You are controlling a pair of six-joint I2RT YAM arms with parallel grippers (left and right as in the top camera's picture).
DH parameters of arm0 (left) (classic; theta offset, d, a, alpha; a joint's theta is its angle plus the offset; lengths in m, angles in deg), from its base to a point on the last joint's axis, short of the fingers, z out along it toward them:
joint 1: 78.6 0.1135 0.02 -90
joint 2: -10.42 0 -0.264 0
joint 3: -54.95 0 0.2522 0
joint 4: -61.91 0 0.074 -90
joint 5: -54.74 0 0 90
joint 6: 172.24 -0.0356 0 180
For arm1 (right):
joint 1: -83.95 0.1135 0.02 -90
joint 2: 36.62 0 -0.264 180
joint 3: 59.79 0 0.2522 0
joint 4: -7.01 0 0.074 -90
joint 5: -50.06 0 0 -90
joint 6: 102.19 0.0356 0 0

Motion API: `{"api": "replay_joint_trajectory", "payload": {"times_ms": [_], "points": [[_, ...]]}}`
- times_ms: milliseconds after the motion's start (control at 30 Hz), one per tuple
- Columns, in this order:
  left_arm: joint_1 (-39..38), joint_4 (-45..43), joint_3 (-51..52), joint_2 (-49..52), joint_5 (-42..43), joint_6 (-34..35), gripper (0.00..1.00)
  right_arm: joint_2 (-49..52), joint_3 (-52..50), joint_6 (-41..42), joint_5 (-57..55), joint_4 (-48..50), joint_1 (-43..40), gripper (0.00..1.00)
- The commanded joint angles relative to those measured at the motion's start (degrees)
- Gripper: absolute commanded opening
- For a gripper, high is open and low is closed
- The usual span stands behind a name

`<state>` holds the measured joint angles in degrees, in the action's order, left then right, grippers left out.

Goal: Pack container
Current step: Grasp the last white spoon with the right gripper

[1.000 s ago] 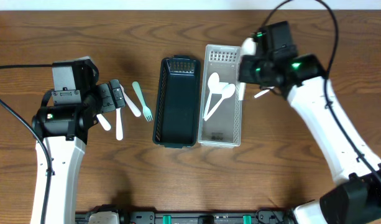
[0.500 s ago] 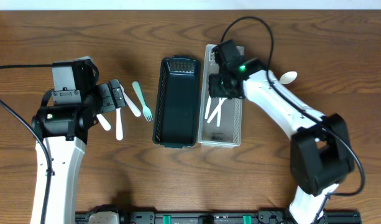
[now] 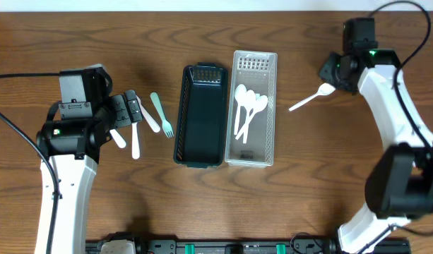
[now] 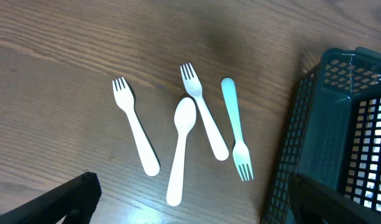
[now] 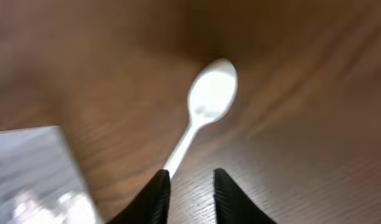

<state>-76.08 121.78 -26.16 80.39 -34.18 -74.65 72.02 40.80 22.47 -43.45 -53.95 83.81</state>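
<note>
Right tool: fingers a narrow gap apart, bare wood between them, nothing clamped. The wrist frame is blurred, so that's my best read.

Loose spoon lies flat on the worktop at the tool's 12 o'clock in the wrist view. Its bowl is the far end and the handle runs down to one fingertip. Can't tell if they touch. Overhead, the handle points to 8 o'clock, toward the white basket near at the spoon's 9 o'clock.

White basket holds three spoons, bowls at 12 o'clock. Dark basket sits right against its 9 o'clock side, with nothing visible inside.

Left tool: fingers wide apart, holding nothing, hovering over the cutlery at 9 o'clock of the dark basket. Under it, all flat on the wood:
- outer white fork
- white spoon
- inner white fork
- teal fork, nearest the dark basket

Progress, my estimate: under half.
- Done: three of eight pieces are packed, all spoons.
- Left: two spoons and three forks. The forks presumably go in the dark basket.
- Next: the loose spoon on the right looks like the next pick.
</note>
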Motion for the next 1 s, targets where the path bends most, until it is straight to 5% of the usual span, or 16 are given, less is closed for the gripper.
{"api": "replay_joint_trajectory", "payload": {"times_ms": [0, 167, 633, 733, 867, 967], "points": [[0.31, 0.13, -1.36, 0.00, -0.68, -0.50, 0.98, 5.11, -0.98, 9.46, -0.15, -0.09, 1.05, 0.29], [0.31, 0.13, -1.36, 0.00, -0.68, -0.50, 0.98, 10.91, -0.98, 14.69, -0.15, 2.14, 1.27, 0.39], [0.31, 0.13, -1.36, 0.00, -0.68, -0.50, 0.98, 14.40, -1.01, 14.84, 0.52, 5.18, 1.31, 0.40], [0.31, 0.13, -1.36, 0.00, -0.66, -0.50, 0.98, 14.40, -1.03, 14.80, 0.42, 4.24, 1.33, 0.33], [0.31, 0.13, -1.36, 0.00, -0.68, -0.50, 0.98, 14.40, -1.03, 14.78, 0.31, 2.93, 1.29, 0.04], [0.31, 0.13, -1.36, 0.00, -0.68, -0.50, 0.98, 14.38, -1.01, 14.14, 0.46, 2.84, 1.29, 0.01]]}}
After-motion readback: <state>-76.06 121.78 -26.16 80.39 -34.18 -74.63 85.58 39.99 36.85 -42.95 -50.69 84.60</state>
